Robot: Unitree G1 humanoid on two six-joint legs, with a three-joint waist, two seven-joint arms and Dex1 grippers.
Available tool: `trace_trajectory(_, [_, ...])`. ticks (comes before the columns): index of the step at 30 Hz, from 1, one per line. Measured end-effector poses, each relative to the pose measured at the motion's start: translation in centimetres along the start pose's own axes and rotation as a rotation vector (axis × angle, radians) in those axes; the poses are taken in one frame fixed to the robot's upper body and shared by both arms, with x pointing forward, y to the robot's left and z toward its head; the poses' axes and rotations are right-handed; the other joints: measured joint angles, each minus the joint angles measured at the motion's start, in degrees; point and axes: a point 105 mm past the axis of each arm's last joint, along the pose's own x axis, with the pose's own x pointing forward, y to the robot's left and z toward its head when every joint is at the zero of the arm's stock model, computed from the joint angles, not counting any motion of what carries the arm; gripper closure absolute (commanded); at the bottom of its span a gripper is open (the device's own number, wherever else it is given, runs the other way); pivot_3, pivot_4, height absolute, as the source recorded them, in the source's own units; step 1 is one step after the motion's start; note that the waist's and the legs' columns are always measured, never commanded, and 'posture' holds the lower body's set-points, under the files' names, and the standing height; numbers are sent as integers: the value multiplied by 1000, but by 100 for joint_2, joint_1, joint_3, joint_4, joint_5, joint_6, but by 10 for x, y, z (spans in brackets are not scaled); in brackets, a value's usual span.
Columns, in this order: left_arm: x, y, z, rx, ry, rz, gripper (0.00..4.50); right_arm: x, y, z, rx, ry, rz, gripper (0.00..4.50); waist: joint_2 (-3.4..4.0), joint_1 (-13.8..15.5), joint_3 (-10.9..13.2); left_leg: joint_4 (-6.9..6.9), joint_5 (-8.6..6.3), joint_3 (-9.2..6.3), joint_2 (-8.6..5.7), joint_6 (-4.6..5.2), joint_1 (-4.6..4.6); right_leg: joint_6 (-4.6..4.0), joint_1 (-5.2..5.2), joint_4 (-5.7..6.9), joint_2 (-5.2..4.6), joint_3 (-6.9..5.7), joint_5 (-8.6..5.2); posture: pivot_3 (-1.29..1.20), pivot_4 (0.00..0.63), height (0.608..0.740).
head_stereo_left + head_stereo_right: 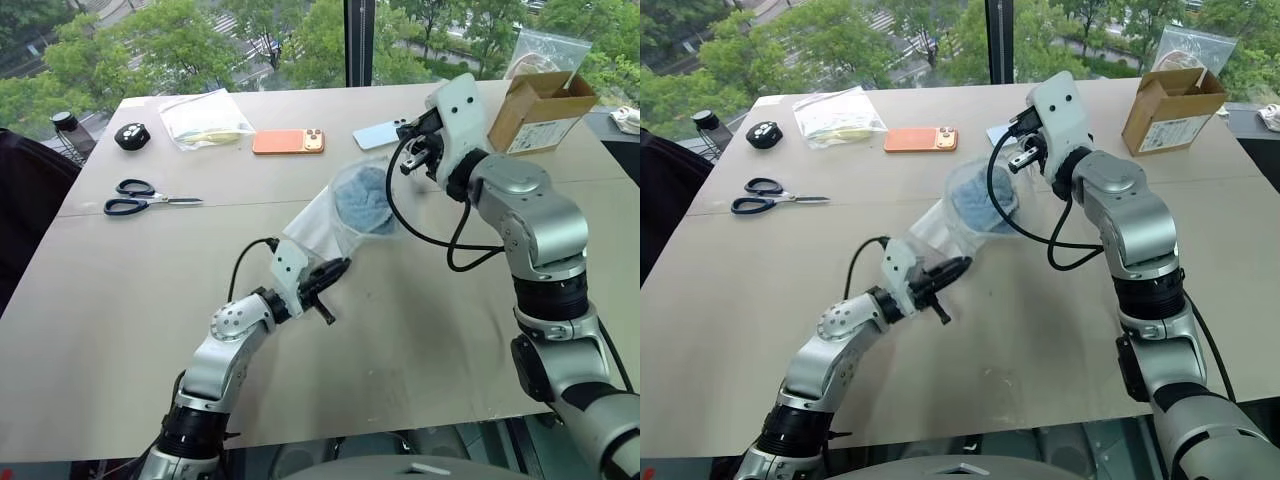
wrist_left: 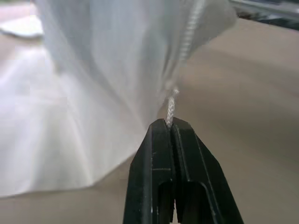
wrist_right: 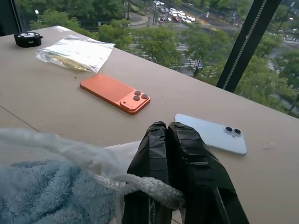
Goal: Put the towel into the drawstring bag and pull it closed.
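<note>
We see the drawstring bag [image 1: 335,215] lifted off the table [image 1: 120,290], stretched at a slant between the two hands. The right hand [image 3: 167,140], the higher one, is clenched on a white cord [image 3: 145,185] at the bag's mouth. The left hand [image 2: 172,127], lower and nearer the robot, is clenched on another cord end [image 2: 171,106] coming from the bag's fabric. The towel [image 1: 366,200] sits inside the bag, its blue pile showing through the sheer cloth just beside and below the right hand, well apart from the left hand. Behind the bag on the table lie an orange phone [image 1: 288,141] and a pale blue phone [image 3: 212,133], with scissors [image 1: 140,198] off to its left.
</note>
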Motion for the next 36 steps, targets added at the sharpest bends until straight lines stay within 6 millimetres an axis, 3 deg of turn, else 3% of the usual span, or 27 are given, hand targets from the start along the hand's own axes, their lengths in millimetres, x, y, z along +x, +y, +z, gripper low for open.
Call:
trace_trajectory(2, [-8,24,9,236,-1,169,4451,-2,-10,1,7,-7,-52,4500,0,4,0,-4,0,0,0,0,0,0,0,1,0,0,0,0,150,734])
trace_trajectory(3, [-18,45,19,368,-8,300,4451,-3,-22,0,21,-13,-104,4500,0,9,0,-5,0,-1,0,0,0,0,-1,1,0,-1,0,0,150,734])
trace_trajectory(5, [-31,72,38,509,-34,462,4451,-6,-40,1,36,-21,-185,4500,0,21,0,-6,0,0,-1,0,0,0,-2,1,1,-1,0,0,150,734])
trace_trajectory(8, [-43,106,80,733,-97,667,4451,-7,-68,11,54,-62,-312,4500,0,27,1,-5,0,-1,-3,0,-2,0,-3,2,0,-4,0,0,150,734])
trace_trajectory(10, [-50,126,111,839,-145,786,4451,-9,-82,22,39,-110,-375,4500,0,16,0,-6,0,1,-4,0,-1,0,-3,1,-1,-2,0,0,150,734])
trace_trajectory(13, [-63,159,126,867,-122,946,4451,-12,-100,23,77,-136,-458,4500,-1,-4,0,-8,0,4,-3,0,-2,1,-3,1,-1,-3,0,0,150,734])
trace_trajectory(19, [-84,193,116,829,-23,1089,4451,-9,-105,12,162,-128,-511,4500,0,-145,0,-15,1,8,-2,0,-3,1,-9,3,-3,-3,0,0,150,734])
trace_trajectory(23, [-104,208,107,772,26,1208,4451,-19,-119,6,257,-139,-600,4500,0,-159,0,-14,1,7,-2,0,-3,0,-9,5,-2,-4,0,0,150,734])
trace_trajectory(30, [-135,225,109,704,65,1439,4451,-35,-141,-17,430,-105,-789,4500,-1,-154,0,-10,1,8,-2,0,-3,1,-8,9,-3,-3,0,0,150,734])
trace_trajectory(36, [-148,228,105,687,106,1536,4451,-50,-155,-38,589,-77,-940,4500,-1,-164,0,-10,1,9,-2,0,-2,0,-9,10,-2,-1,0,0,150,734])
